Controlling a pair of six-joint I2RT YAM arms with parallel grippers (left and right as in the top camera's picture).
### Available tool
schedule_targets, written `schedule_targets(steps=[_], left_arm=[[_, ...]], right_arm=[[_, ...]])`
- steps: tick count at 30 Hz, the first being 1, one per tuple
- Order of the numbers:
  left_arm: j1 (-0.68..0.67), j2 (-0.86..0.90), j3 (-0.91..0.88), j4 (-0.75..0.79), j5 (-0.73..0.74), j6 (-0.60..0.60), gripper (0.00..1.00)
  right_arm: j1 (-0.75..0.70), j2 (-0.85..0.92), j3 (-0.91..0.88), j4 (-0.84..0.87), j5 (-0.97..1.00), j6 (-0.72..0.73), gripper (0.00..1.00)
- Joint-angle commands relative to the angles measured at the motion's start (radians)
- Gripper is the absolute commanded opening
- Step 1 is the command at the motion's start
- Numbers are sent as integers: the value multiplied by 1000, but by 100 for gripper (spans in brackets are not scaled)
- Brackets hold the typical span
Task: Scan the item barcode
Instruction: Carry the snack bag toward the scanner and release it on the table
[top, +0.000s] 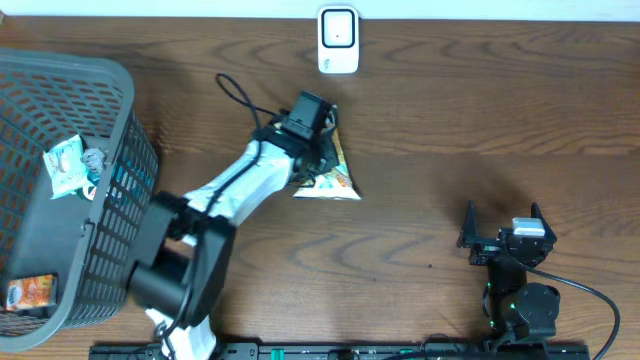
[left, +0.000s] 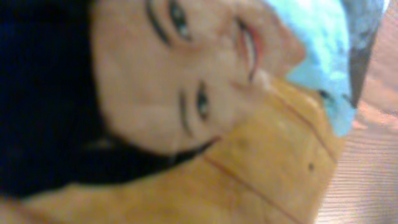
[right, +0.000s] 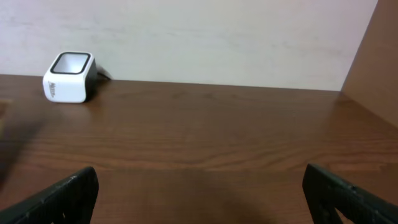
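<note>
Left gripper (top: 322, 140) clamped on snack packet (top: 332, 180), frame centre. Right gripper (top: 502, 225) jaws wide apart, lower right. White scanner (top: 338, 40) top centre.

Scanner (top: 338, 40): one, at the far edge.
Basket (top: 110, 95): one, on the left.
Packets: three showed; a yellow packet (top: 335, 178) mid-table, a pale packet (top: 65, 165) and an orange packet (top: 28, 292) in the basket.
Arms: two were there, left arm (top: 235, 190) and right arm (top: 515, 290).
Table (top: 420, 130): one.

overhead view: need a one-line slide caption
A snack packet clamped in the left fingers, short of the white scanner; right fingers open, off to the side.
</note>
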Motion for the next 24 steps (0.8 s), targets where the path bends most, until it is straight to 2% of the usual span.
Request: schedule_targets(steps=[1, 2, 6, 7, 9, 10, 12, 14, 16, 20, 24], left_arm=[[-57, 45, 11, 80, 54, -55, 8], [-69, 51, 11, 87, 53, -92, 8], [-122, 60, 11, 99, 27, -364, 11], [-134, 60, 11, 112, 27, -406, 25], [-166, 59, 11, 146, 28, -463, 75], [-174, 56, 12, 158, 28, -463, 88], [-180, 17, 31, 158, 28, -447, 95], [-163, -38, 62, 125, 27, -393, 98], [-126, -124, 115, 44, 18, -293, 99], [-16, -299, 255, -242, -129, -166, 100], [140, -452, 350, -406, -257, -123, 100]], right_arm=[[6, -6, -1, -3, -2, -9, 99], [6, -6, -1, -3, -2, -9, 99], [6, -6, -1, -3, -2, -9, 99], [6, -6, -1, -3, -2, -9, 99], [6, -6, -1, -3, -2, -9, 99], [6, -6, -1, -3, -2, -9, 99], [6, -6, -1, -3, -2, -9, 99], [6, -6, -1, -3, -2, -9, 99], [6, -6, -1, -3, -2, -9, 99], [6, -6, -1, -3, -2, -9, 99], [6, -6, -1, -3, -2, -9, 99]])
